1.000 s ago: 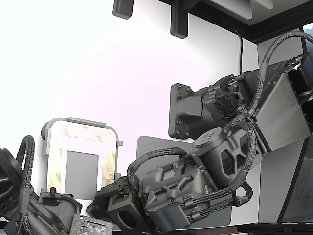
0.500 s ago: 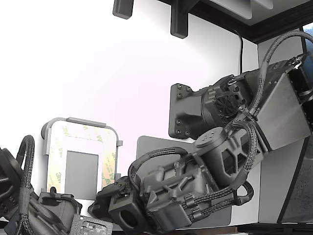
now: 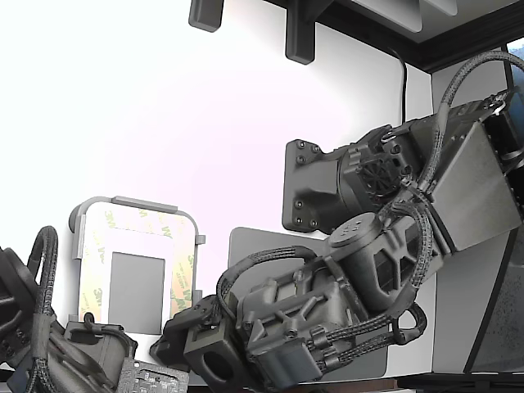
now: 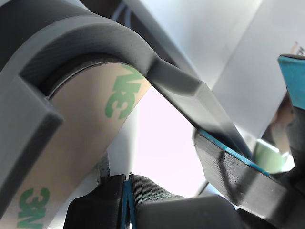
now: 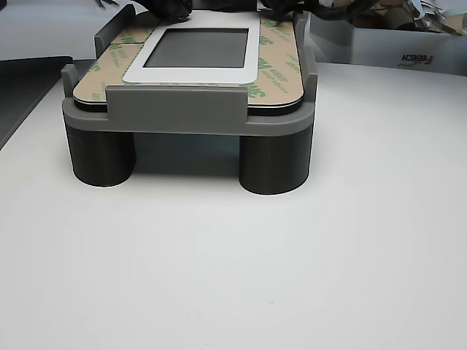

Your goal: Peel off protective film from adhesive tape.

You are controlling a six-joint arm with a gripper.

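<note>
Grey tray (image 3: 90, 214) sits at approx 8 o'clock in the exterior view, its near edge cut off by arm bodies. Inside it, adhesive tape (image 5: 281, 69) borders a grey window (image 5: 198, 47); peach protective film (image 4: 78, 143) w/ green 3M marks covers the strips. Gripper (image 4: 157, 191) is right at a tray corner, mostly out of shot; can't tell if it's spread or pinching the film.

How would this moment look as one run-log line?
pincer: at tray corner, state unclear | protective film: on, flat | adhesive tape: covered
</note>
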